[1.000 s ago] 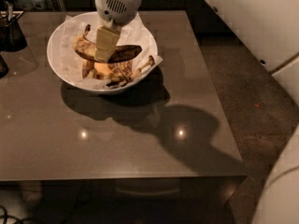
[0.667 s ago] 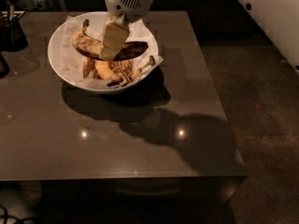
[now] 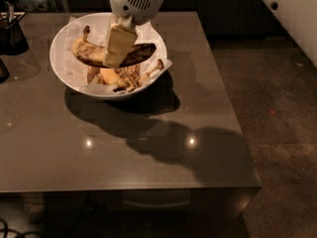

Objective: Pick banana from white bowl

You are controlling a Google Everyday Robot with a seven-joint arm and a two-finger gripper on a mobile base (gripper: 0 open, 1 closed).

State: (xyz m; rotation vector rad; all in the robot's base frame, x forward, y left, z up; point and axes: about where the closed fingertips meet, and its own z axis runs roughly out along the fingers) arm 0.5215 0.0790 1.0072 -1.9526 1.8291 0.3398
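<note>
The white bowl [image 3: 62,73], lined with crumpled white paper, stands at the far left of the grey table [image 3: 148,152]. My gripper [image 3: 115,59] hangs over the bowl with its cream fingers [image 3: 120,42] shut on a brown-spotted banana [image 3: 85,53]. The banana lies crosswise in the grip, raised a little above the bowl's contents. More overripe bananas [image 3: 121,77] lie in the bowl beneath it. The gripper's white wrist housing [image 3: 136,1] is at the top of the view.
A small dark cup [image 3: 11,33] with utensils stands at the table's far left corner, and another dark object [image 3: 2,71] sits at the left edge. The table's right edge drops to a dark floor [image 3: 277,133]. White robot body [image 3: 292,9] shows at the top right.
The gripper has come up out of the bowl with the banana in its fingers. The banana now hangs clear of the others. The view has not shifted.
</note>
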